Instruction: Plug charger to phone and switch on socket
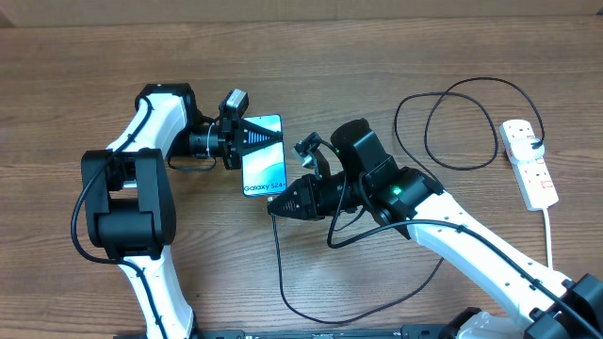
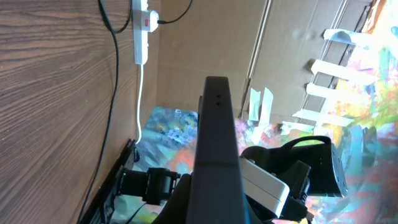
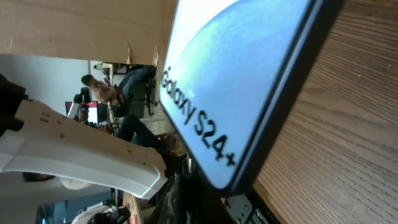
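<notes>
Two arms are meeting over the wood-grain worktop [image 1: 377,56], entered here as item 1, the largest thing present.

Item 2, socket [image 1: 529,162]: a white strip lying at the worktop's right side, well apart from the phone, its white cord [image 1: 549,235] trailing toward the near edge. The charger's white plug is sitting in it. A red switch [image 2: 147,23] is showing in the left wrist view, but its position cannot be told.

Item 3, phone [image 1: 266,169]: sitting mid-worktop between the two grippers, screen up and glowing light blue. The left gripper [image 1: 276,138] is gripping its far end, fingers closed across its thickness. The left wrist view is showing it edge-on and apparently raised off the wood.

Item 4, charger [image 1: 276,250]: a thin black cable looping from the socket round to the right gripper [image 1: 271,207]. Its fingers are closed, seemingly on the connector, just beside the phone's near end.

Step in hand, by judgement: the connector is being lined up with the phone's port. The next move is calling for a short, straight push along the phone's length while the left gripper is bracing it. The socket switch is waiting after that.

Item 5, lettering: "Galaxy S24+" is reading plainly on the screen in the right wrist view.
</notes>
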Available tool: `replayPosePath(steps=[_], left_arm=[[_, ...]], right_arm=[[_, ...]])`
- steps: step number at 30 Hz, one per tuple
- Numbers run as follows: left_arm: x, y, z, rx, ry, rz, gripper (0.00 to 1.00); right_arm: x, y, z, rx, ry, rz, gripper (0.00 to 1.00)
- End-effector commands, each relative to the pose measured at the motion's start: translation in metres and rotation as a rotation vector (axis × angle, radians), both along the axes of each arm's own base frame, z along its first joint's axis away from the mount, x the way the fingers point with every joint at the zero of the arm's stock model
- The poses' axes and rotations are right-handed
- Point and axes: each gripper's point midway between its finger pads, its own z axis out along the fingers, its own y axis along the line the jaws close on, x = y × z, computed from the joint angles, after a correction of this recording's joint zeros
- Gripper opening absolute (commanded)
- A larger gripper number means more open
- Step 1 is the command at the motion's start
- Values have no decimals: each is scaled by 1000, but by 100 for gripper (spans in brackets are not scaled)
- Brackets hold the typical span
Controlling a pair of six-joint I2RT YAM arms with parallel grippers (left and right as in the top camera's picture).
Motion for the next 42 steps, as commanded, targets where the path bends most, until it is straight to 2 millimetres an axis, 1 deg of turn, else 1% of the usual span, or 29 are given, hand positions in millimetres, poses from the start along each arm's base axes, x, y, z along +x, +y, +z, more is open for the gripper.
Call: replayPosePath(steps=[1, 17, 24, 32, 42], left_arm=[[6, 2, 8, -35, 7, 34, 5], [6, 1, 8, -35, 9, 33, 5], [6, 1, 8, -35, 8, 33, 4], [6, 1, 8, -36, 9, 33, 5], [6, 1, 8, -35, 16, 33, 5]], right_arm=[[2, 1, 6, 4, -17, -20, 4], [6, 0, 5, -6, -13, -49, 4], [8, 2, 7, 6, -28, -50, 4], [9, 2, 7, 1, -8, -67, 4], [12, 4, 11, 18, 1, -83, 4]])
